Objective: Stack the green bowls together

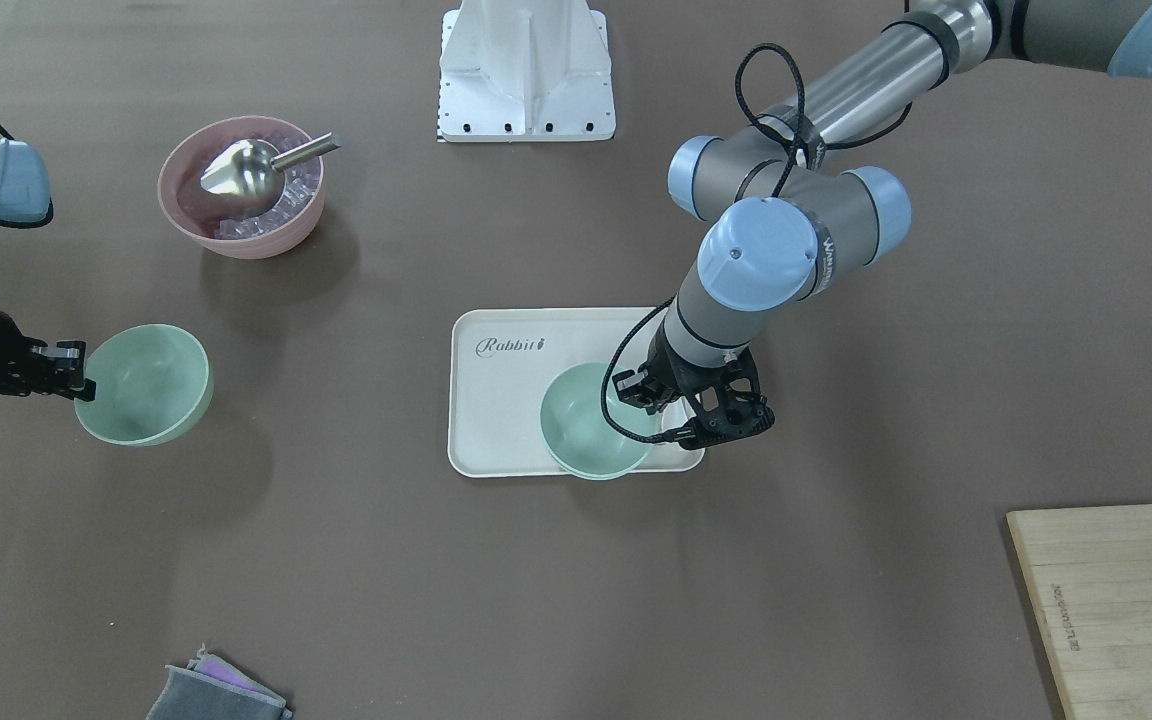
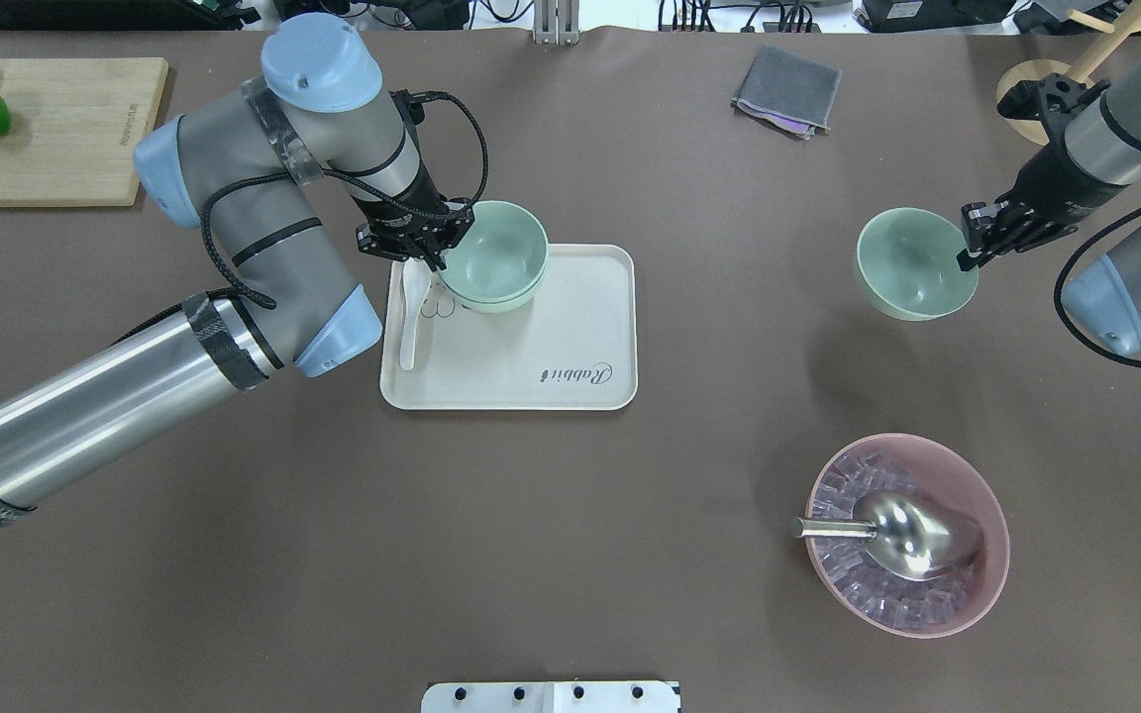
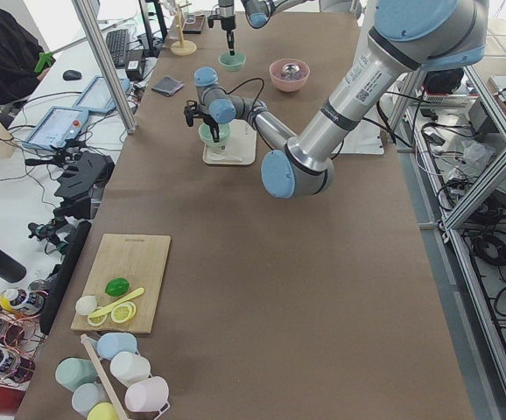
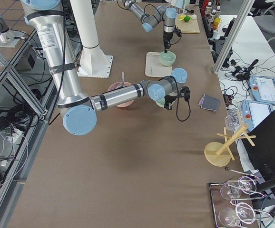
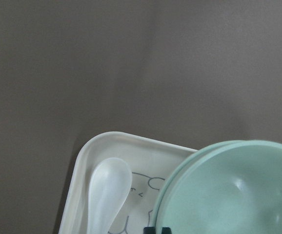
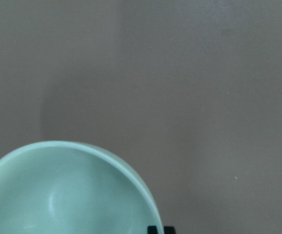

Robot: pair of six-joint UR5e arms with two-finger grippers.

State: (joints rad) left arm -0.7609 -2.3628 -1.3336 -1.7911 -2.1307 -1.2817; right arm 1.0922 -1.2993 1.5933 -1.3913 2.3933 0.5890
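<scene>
— Mint-green plastic fills the bottom of both wrist views. Under the left wrist we see nested bowls [image 5: 229, 195], one rim inside the other, on the tray [image 5: 82, 170] beside a white spoon [image 5: 109, 195].

— And the left pincer [image 2: 437, 250]?

— It pinches the upper one's rim, as far as the overhead view shows. The tray lies near the counter's middle. The right pincer [image 2: 969, 248] is clamped on the rim of the third bowl [image 2: 912, 265], toward the counter's right end.

— Resting or raised?

— Wrist views can't tell us. The front view shows its shadow thrown well aside, so we judge it lifted and tilted.

— How will it handle?

— Light, stiff and smooth, we reckon. A rim pinch suffices, though the bowl may swing or slip. We'd keep clear of the pink bowl [image 2: 986, 485].
</scene>
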